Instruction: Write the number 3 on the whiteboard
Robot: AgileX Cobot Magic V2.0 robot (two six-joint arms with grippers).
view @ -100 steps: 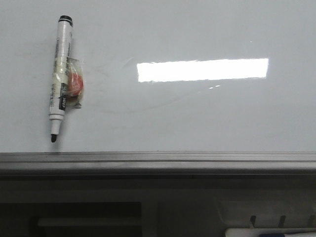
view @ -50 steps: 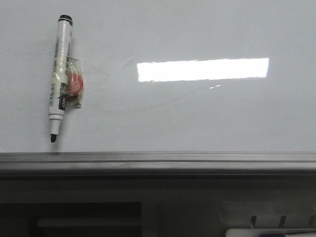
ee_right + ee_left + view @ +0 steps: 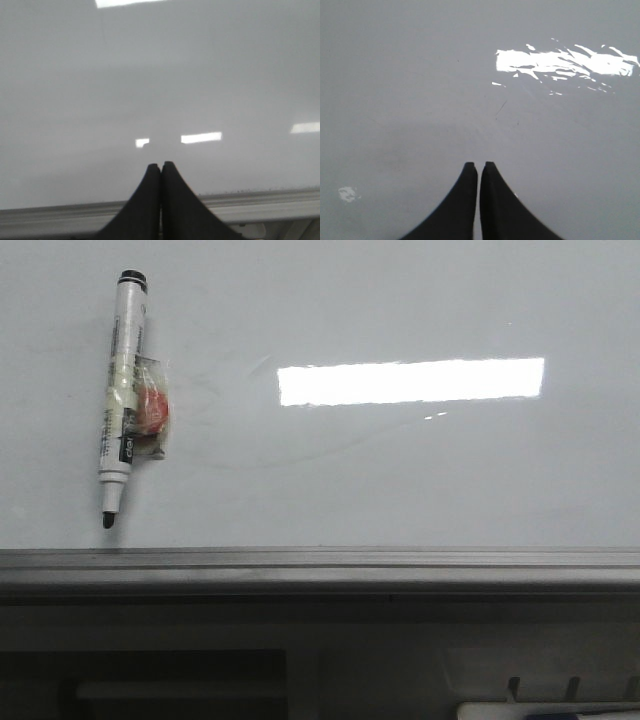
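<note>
The whiteboard [image 3: 400,480] fills the front view, glossy and pale, with only faint grey erased smudge lines; no drawn number 3 shows on it. A white marker [image 3: 120,400] lies on the board at the left, its black tip toward the near frame, with a small red piece taped to its side. Neither gripper appears in the front view. My left gripper [image 3: 479,164] hangs shut over the bare whiteboard [image 3: 420,90], holding nothing. My right gripper [image 3: 160,163] is shut and empty above the whiteboard [image 3: 150,75], close to its frame edge.
The grey metal frame edge [image 3: 320,565] runs along the board's near side, and also shows as the frame edge [image 3: 280,202] in the right wrist view. A bright ceiling-light reflection [image 3: 410,380] lies across the board's middle. Dark shelving sits below the frame.
</note>
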